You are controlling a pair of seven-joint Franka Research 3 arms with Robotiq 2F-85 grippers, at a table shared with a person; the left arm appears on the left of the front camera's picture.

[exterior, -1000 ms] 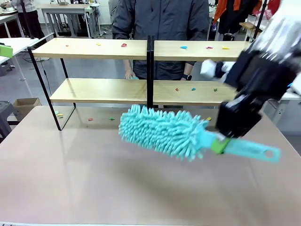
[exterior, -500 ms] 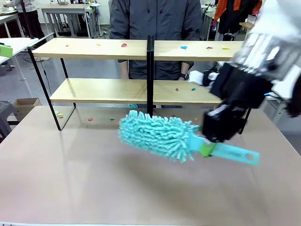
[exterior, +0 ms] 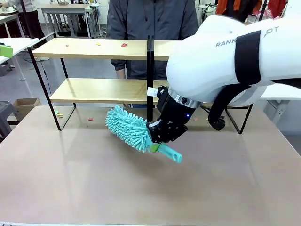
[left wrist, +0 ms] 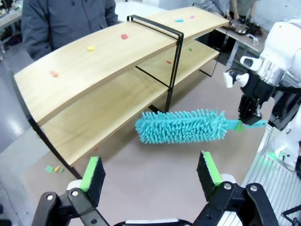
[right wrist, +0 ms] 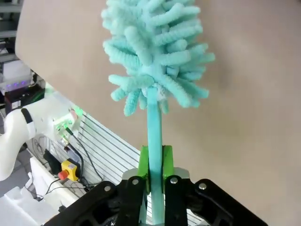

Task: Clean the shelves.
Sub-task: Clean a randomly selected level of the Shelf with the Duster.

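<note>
Between the right gripper (right wrist: 156, 161)'s green pads (right wrist: 144, 162) sits the thin handle of a teal fluffy duster (right wrist: 155, 61). It is squeezed tight near the head, so the fluffy head sticks out past the fingers and can reach. Under the head lies the beige table (right wrist: 254, 94). The left gripper (left wrist: 149, 170) has its fingers spread wide and holds nothing. Farther out past both stand the shelves (exterior: 94, 89), with small coloured scraps (exterior: 124, 45) on them to sweep off. A person (exterior: 150, 19) stands behind.

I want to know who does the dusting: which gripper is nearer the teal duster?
Right. The right gripper is shut on the handle of the duster; the left gripper hangs open, apart from it.
</note>
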